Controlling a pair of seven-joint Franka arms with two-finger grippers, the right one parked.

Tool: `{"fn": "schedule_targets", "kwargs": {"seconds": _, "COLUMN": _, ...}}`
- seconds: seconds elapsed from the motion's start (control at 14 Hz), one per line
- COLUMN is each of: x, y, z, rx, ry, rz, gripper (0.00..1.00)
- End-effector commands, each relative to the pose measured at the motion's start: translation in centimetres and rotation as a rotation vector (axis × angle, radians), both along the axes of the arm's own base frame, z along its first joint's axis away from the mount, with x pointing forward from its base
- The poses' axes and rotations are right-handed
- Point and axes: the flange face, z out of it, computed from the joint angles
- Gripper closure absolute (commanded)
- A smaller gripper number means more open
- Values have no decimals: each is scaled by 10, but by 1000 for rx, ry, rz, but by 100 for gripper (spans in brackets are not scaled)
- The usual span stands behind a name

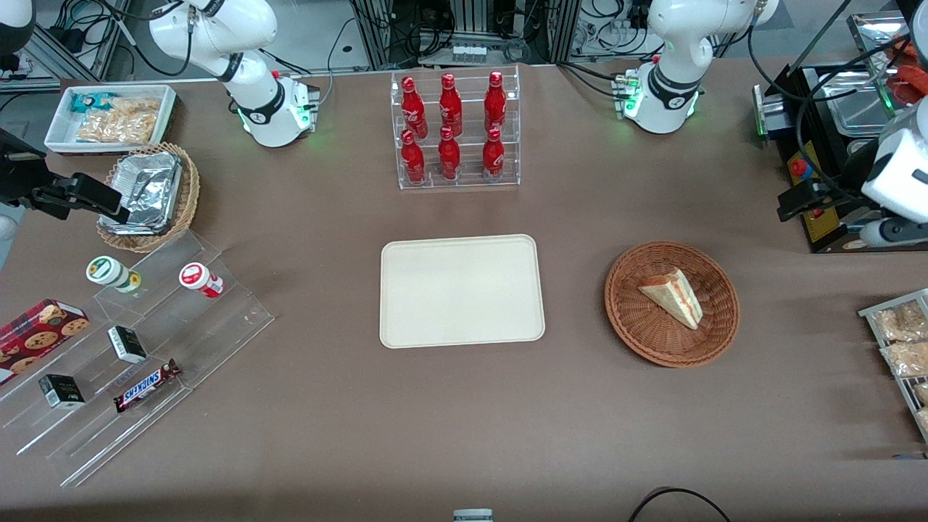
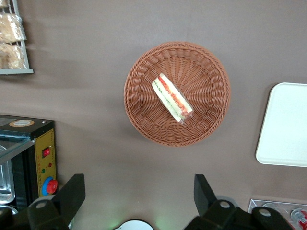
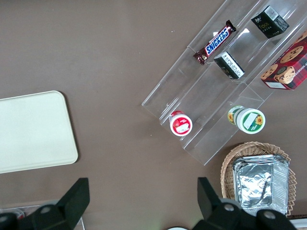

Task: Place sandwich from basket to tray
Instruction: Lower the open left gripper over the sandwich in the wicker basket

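Observation:
The sandwich (image 1: 673, 296) (image 2: 171, 97), a pale bread wedge with red and green filling, lies in the round reddish-brown basket (image 1: 631, 319) (image 2: 139, 110). The cream tray (image 1: 461, 290) (image 2: 285, 124) rests flat at the table's middle, beside the basket toward the parked arm's end, with nothing on it. My left gripper (image 1: 790, 203) (image 2: 139, 191) hangs above the table, farther from the front camera than the basket and toward the working arm's end. It is open, with only bare table between its fingers (image 2: 72, 194), and it is well apart from the sandwich.
A black machine with a red button (image 1: 805, 170) (image 2: 45, 158) stands close beside the gripper. A wire rack of snack packets (image 1: 899, 341) sits at the working arm's table end. A clear rack of red bottles (image 1: 457, 130) stands farther back than the tray. Acrylic steps (image 1: 123, 348) and a foil-lined basket (image 1: 148, 196) lie toward the parked arm's end.

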Motion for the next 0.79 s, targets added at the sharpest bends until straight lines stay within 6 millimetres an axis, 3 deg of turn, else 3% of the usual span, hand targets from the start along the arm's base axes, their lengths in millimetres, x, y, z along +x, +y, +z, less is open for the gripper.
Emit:
{"fn": "schedule_targets", "kwargs": {"seconds": 0.0, "x": 15, "y": 1, "z": -40, "rx": -4, "ry": 26, "rz": 26, "gripper": 0}}
{"fn": "schedule_targets", "kwargs": {"seconds": 0.29, "x": 17, "y": -6, "z": -104, "rx": 17, "ry": -25, "rz": 199, "gripper": 0}}
{"fn": "schedule_targets", "kwargs": {"seconds": 0.5, "x": 10, "y": -42, "z": -156, "rx": 32, "ry": -74, "rz": 392, "gripper": 0}}
{"fn": "schedule_targets", "kwargs": {"seconds": 0.71, "x": 0, "y": -59, "z": -190, "rx": 42, "ry": -84, "rz": 532, "gripper": 0}}
